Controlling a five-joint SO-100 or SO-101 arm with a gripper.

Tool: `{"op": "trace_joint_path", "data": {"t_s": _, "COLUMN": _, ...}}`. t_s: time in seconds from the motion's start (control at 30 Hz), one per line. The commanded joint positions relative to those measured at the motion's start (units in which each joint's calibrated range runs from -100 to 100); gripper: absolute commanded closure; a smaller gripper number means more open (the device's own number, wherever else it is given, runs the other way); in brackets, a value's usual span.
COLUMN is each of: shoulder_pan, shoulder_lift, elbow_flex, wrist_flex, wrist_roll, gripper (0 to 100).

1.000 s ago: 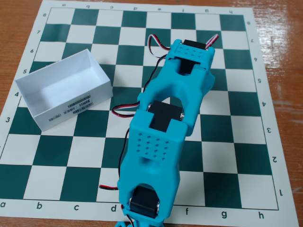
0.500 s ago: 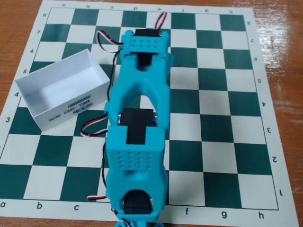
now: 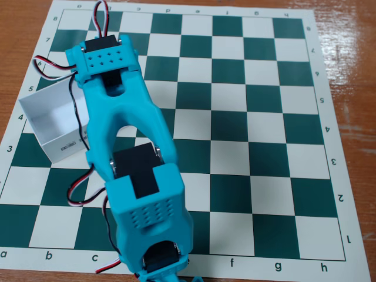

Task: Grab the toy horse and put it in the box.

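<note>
The horse is not being shown anywhere in the fixed view; whether it is being hidden beneath the arm or is lying inside the covered part of the box cannot be told. The box is being seen at the left of the board, open side up, with only its left end and a strip of its near wall, printed with a scrap of label, being left uncovered. Its right part is being overlapped by the arm, a turquoise chain of segments that is being stretched from the bottom edge of the picture up and leftward across the chessboard. The arm's far end, carrying a perforated plate and a black servo, is being held above the box's right side near the board's upper left squares. Red, white and black wires are being looped out from that far end over the box and down beside the arm's left flank. The gripper is being concealed under the arm's own body, so whether the jaws are wide, narrow or holding anything cannot be told. The green-and-white mat is being rested on a brown wooden table
</note>
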Motion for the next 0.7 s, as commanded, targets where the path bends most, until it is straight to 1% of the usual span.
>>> {"op": "trace_joint_path", "data": {"t_s": 0.0, "shoulder_pan": -2.5, "shoulder_lift": -3.9, "elbow_flex": 0.3, "wrist_flex": -1.2, "wrist_roll": 0.7, "gripper": 100}}
{"op": "trace_joint_path", "data": {"t_s": 0.13, "shoulder_pan": -4.4, "shoulder_lift": -5.5, "elbow_flex": 7.0, "wrist_flex": -6.1, "wrist_roll": 3.0, "gripper": 100}}
{"op": "trace_joint_path", "data": {"t_s": 0.3, "shoulder_pan": -5.7, "shoulder_lift": -6.8, "elbow_flex": 13.7, "wrist_flex": -13.0, "wrist_roll": 4.3, "gripper": 100}}
{"op": "trace_joint_path", "data": {"t_s": 0.57, "shoulder_pan": -5.5, "shoulder_lift": -5.7, "elbow_flex": 12.7, "wrist_flex": -14.8, "wrist_roll": 4.6, "gripper": 100}}
{"op": "trace_joint_path", "data": {"t_s": 0.67, "shoulder_pan": -4.9, "shoulder_lift": -5.7, "elbow_flex": 12.7, "wrist_flex": -14.5, "wrist_roll": 4.4, "gripper": 97}}
